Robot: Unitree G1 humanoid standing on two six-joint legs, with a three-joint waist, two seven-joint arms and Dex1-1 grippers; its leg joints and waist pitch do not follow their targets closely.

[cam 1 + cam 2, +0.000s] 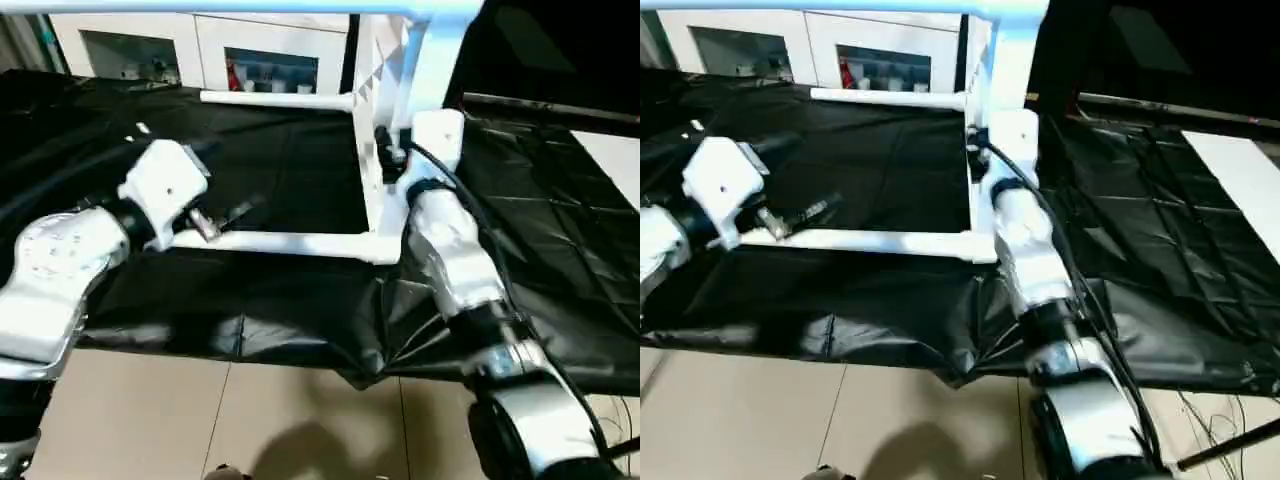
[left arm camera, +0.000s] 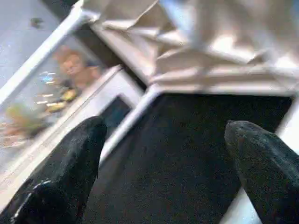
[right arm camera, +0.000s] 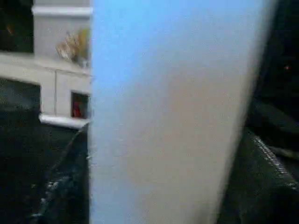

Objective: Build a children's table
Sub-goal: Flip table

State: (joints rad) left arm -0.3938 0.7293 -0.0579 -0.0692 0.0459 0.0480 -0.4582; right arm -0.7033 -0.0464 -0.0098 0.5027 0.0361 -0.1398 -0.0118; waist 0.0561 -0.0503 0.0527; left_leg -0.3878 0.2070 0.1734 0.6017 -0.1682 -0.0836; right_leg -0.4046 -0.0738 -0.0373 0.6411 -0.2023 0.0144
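The children's table [image 1: 375, 150] lies tipped on its side on the black-sheeted surface [image 1: 280, 300], legs fitted, two legs [image 1: 290, 242] along the sheet. The left tool [image 2: 163, 154] hangs released just beside the near leg; the right tool's [image 1: 392, 150] grip cannot be told against the tabletop. Assembly looks nearly done; righting the table likely calls for firm holds on both sides.

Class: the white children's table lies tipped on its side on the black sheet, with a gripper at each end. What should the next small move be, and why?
Probably move the left gripper on, still open. Its fingers stand wide apart with only black sheet between them, so the table resting on its side is not yet gripped at that end.
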